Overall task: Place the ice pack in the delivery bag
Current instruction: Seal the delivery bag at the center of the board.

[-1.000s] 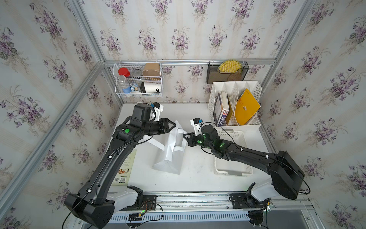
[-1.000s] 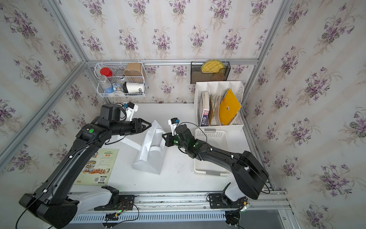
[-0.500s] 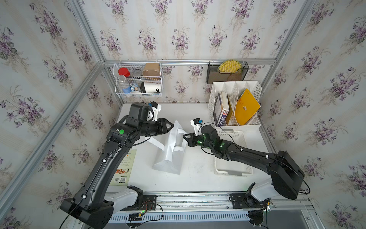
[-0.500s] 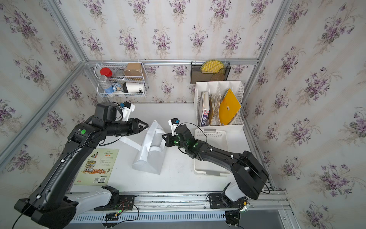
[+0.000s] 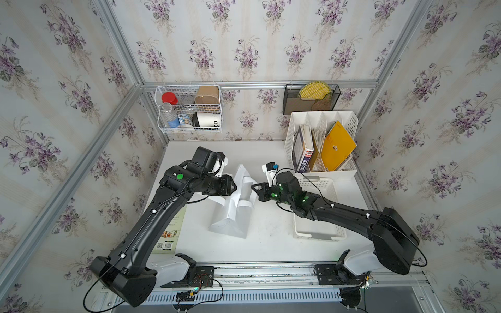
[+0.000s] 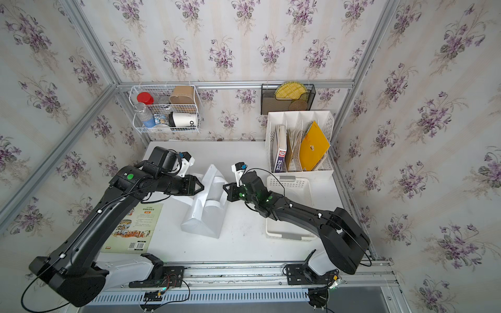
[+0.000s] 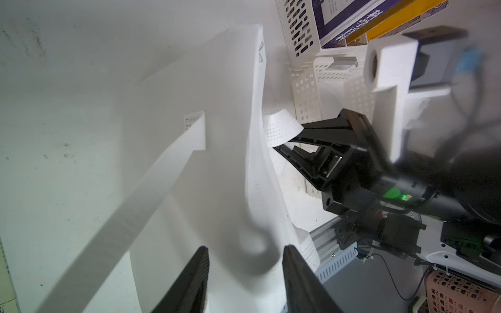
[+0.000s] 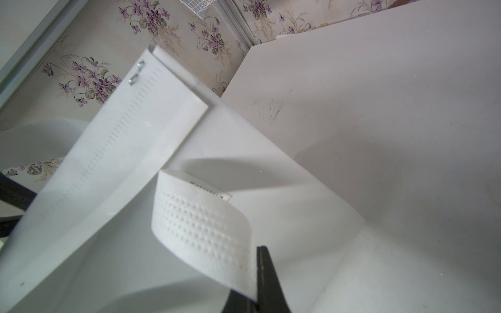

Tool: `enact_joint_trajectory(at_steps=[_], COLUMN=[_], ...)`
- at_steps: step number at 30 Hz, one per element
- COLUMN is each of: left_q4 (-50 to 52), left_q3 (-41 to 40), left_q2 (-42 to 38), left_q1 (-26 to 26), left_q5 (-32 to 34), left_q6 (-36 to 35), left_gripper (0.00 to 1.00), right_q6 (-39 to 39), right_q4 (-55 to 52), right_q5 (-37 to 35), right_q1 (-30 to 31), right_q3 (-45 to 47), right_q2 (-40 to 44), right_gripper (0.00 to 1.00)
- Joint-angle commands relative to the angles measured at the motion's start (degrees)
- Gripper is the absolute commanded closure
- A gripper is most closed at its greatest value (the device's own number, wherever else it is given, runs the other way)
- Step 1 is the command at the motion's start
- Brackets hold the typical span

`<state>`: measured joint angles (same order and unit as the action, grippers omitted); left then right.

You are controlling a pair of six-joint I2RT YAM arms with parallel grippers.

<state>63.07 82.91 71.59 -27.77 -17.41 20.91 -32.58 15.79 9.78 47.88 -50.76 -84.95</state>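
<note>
In the middle of both top views, standing upright on the white table: the delivery bag, white, with its open end facing up.

Just left of that open end, the left gripper. At the bottom edge of the left wrist view, black fingers about half way apart, with white bag cloth showing between them. Cannot tell if squeezing the cloth or only near it.

Just right of the open end, the right gripper. Pinched tight on a strap handle, a dotted white loop in the lower middle of the right wrist view. Same strap handle curled at the black tips in the middle of the left wrist view. Second strap long and flat, running from the lower left toward the middle there.

At the right of both top views, under the right arm, a low white tray full of little holes. Above it in the frame, a white rack with books. At the lower left, a picture booklet flat on the table, partly under the left arm.

Cannot tell where the ice pack is.
</note>
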Motion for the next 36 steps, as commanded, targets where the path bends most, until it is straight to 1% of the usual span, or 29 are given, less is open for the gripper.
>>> enact_joint_trajectory(at_steps=[1, 5, 10, 14, 16, 17, 18, 20, 22, 27, 30, 32, 33, 34, 36], left_q4=[-1.3, -2.3, -2.8, -1.8, -1.5, -1.5, -1.5, -1.5, -1.4, -0.7, -2.1, -2.7, -2.8, -2.8, -2.4], left_q3=[-0.3, -0.3, -0.6, -0.6, -1.0, -1.1, -1.3, -1.4, -1.1, 1.0, 0.9, 1.4, 1.8, 2.2, 2.9], left_q2=[0.2, 1.7, 3.7, 4.9, 5.2, 5.2, 5.4, 5.7, 6.2, 7.4, 6.3, 5.3, 4.9, 4.5, 3.6], left_q1=[-0.2, -0.2, -0.2, -0.2, -0.2, -0.2, -0.2, -0.2, -0.2, -0.2, -0.2, -0.2, -0.2, -0.2, -0.2], left_q5=[-0.3, -0.7, 0.0, 1.8, 2.8, 3.2, 3.2, 3.2, 3.1, 3.0, 2.7, 0.9, 0.0, -0.7, -2.0], left_q6=[-0.6, -0.1, -0.3, -0.7, -0.9, -0.9, -1.0, -1.2, -1.2, -1.2, -0.6, -0.1, 0.2, 0.5, 1.1], left_gripper=[0.51, 0.51, 0.57, 0.61, 0.66, 0.71, 0.8, 0.91, 1.0, 1.0, 1.0, 1.0, 0.94, 0.82, 0.65], right_q6=[0.0, 0.0, 0.1, 0.1, 0.1, 0.1, 0.1, 0.1, 0.1, 0.0, 0.0, 0.0, 0.0, 0.0, 0.0], right_q4=[0.5, 0.7, 0.5, 0.5, 0.5, 0.5, 0.4, 0.4, 0.4, 0.3, 0.1, -0.1, -0.3, -0.3, -0.3], right_q5=[0.4, 0.8, 0.6, 0.6, 0.7, 0.6, 0.6, 0.7, 0.6, 0.5, 0.2, 0.0, -0.2, -0.3, -0.4], right_q1=[0.0, 0.0, 0.0, 0.0, 0.0, 0.0, 0.0, 0.1, 0.0, 0.0, 0.0, 0.0, 0.0, 0.0, 0.1], right_q3=[0.1, 0.1, 0.4, 0.3, 0.3, 0.2, 0.2, 0.2, 0.2, 0.0, 0.1, 0.2, 0.3, 0.3, 0.4], right_q2=[0.4, 0.3, 0.7, 0.7, 0.8, 0.9, 0.9, 0.9, 1.0, 1.3, 1.6, 1.8, 2.0, 2.1, 2.3], right_gripper=[1.0, 1.0, 1.0, 1.0, 1.0, 1.0, 1.0, 1.0, 1.0, 1.0, 1.0, 1.0, 1.0, 1.0, 1.0])
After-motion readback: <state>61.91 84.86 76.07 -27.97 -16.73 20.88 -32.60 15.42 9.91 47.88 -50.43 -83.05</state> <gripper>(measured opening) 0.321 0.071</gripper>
